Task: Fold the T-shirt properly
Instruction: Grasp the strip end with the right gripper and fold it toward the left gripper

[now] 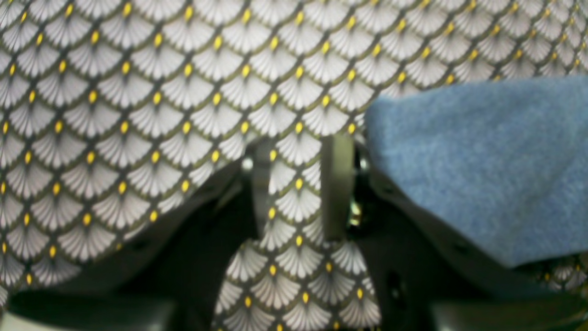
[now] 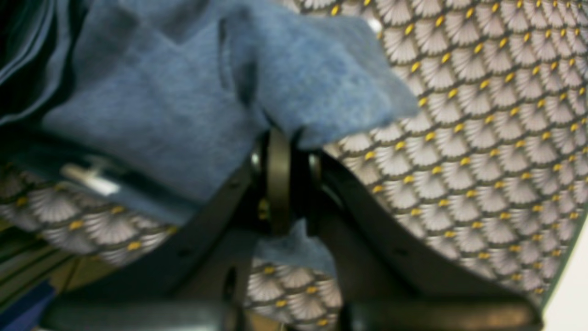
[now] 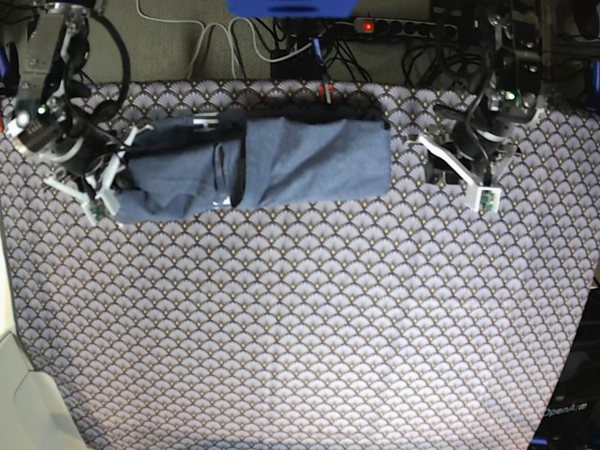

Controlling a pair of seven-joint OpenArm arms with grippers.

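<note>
T-shirt (image 3: pixel 281 159) lies at the far side of the table, folded into a long horizontal band, slate-blue, plain side showing, on the grey fan-patterned tablecloth (image 3: pixel 300 319) with yellow dots. Its right end is a neat straight edge; its left end is bunched and wrinkled.

Right gripper (image 2: pixel 280 151) sits at the shirt's left end in the base view; jaws pinched together on a fold of the blue fabric, cloth puckered above the fingers and a scrap poking out below them. In the wrist view the T-shirt (image 2: pixel 174 105) drapes up and left from the grip.

Left gripper (image 1: pixel 298 184) is at the far right of the table, apart from the shirt's right edge in the base view. Jaws part-way apart, only the tablecloth (image 1: pixel 161 92) pattern visible between them, nothing held. A corner of the T-shirt (image 1: pixel 482 165) shows just to the right of its fingers in the wrist view.

Power strip and cables (image 3: pixel 375 28) lie beyond the far table edge.
</note>
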